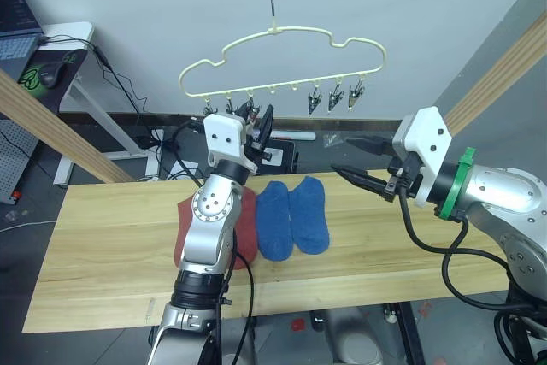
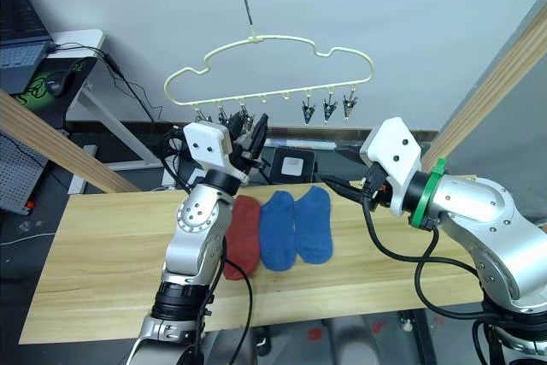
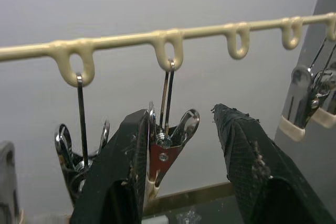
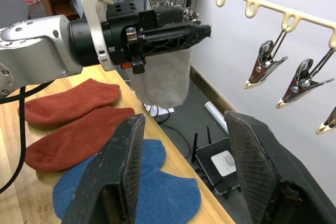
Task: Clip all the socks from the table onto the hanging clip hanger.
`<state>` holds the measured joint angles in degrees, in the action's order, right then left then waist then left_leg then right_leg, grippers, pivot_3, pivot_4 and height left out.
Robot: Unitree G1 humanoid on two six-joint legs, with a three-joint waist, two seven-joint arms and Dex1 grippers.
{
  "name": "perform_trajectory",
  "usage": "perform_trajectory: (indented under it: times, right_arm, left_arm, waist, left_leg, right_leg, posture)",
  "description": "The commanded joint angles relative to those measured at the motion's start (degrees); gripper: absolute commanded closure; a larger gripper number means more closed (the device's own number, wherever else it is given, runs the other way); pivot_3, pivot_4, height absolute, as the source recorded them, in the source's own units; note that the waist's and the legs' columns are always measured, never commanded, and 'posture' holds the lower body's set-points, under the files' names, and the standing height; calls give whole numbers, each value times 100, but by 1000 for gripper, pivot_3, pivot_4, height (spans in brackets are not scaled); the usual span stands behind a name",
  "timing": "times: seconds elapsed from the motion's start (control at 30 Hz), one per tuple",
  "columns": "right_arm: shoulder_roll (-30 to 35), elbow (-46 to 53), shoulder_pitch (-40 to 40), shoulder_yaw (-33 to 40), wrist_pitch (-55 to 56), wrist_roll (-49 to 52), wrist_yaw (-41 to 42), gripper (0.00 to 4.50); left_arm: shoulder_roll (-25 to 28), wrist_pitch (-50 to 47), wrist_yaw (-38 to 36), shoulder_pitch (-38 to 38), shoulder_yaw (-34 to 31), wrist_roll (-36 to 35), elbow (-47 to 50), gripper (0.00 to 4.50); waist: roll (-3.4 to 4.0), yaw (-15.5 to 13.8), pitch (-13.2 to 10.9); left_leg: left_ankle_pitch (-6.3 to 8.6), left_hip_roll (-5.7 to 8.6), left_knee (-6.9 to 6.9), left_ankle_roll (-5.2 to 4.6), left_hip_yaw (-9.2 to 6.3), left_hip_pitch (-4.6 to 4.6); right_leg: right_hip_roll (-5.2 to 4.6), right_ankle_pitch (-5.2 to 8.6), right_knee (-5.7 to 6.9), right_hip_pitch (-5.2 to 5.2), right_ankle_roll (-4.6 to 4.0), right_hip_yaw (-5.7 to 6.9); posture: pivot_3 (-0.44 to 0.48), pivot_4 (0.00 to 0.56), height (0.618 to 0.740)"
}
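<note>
Now, left to right.
Left gripper (image 3: 178, 129): raised to the clip hanger's (image 1: 282, 36) bar, fingers apart around a metal clip (image 3: 167, 142), which lies against one finger (image 3: 123, 166).
Grey sock (image 4: 165, 80): hangs straight down under the left gripper in the right wrist view; what pins it I cannot tell.
Rust-red socks (image 4: 73, 116): two, flat on the table (image 1: 102, 237), below the left gripper and partly behind its arm.
Blue socks (image 1: 293, 215): two, side by side and touching, between the two grippers, lower down.
Right gripper (image 1: 357, 160): fingers spread, holding nothing, above the table's far edge just right of the blue socks.
Free clips (image 1: 335, 98): three hang above the right gripper.
</note>
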<state>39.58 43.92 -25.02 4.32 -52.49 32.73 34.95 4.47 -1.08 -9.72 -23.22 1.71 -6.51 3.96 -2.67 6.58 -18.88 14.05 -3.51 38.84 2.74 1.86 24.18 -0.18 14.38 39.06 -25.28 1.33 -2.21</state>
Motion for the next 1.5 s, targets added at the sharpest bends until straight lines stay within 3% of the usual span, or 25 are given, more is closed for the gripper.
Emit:
perform_trajectory:
  times: [0.03, 0.63, 0.9, 1.13, 1.5]
  right_arm:
    - [71, 176, 44, 44, 149, 45, -22, 2009]
    - [165, 67, 102, -44, 368, 2, -5, 2009]
    - [175, 57, 129, -94, 428, -19, -15, 2009]
    - [252, 69, 213, -180, 506, -127, -16, 2009]
    - [331, -401, 438, -931, 544, -1119, -426, 2009]
  left_arm:
    - [33, -168, -3, -138, -19, -2, 331, 2385]
    - [260, -1072, -58, -329, -108, -29, 835, 2385]
    - [263, -1207, -50, -326, -121, -23, 931, 4114]
    - [303, -1462, -147, -327, -162, -156, 1114, 4153]
    - [1003, -2613, -1115, -364, -674, -1465, 1635, 4153]
  waist:
    - [0, 0, 0]
    - [2, -4, 1]
    - [2, -5, 2]
    - [2, -5, 2]
    - [2, -8, 2]
  left_leg:
    - [0, 0, 0, 0, 0, 0]
    - [-1, -1, 0, 0, -1, 0]
    - [0, -1, 0, 0, -1, 0]
    - [-1, -1, 0, 0, -1, 0]
    - [-1, -3, 0, 1, -3, -4]
  right_leg:
    - [0, 0, 0, 0, 0, 0]
    - [1, 0, 0, 0, 0, -1]
    - [0, 0, 0, 0, 0, -1]
    - [0, 0, 0, 0, 0, -1]
    - [1, 0, 3, -1, 1, -1]
  posture:
    - [-258, 274, 735]
    - [-244, 271, 735]
    - [-241, 270, 735]
    - [-240, 271, 735]
    - [-219, 291, 735]
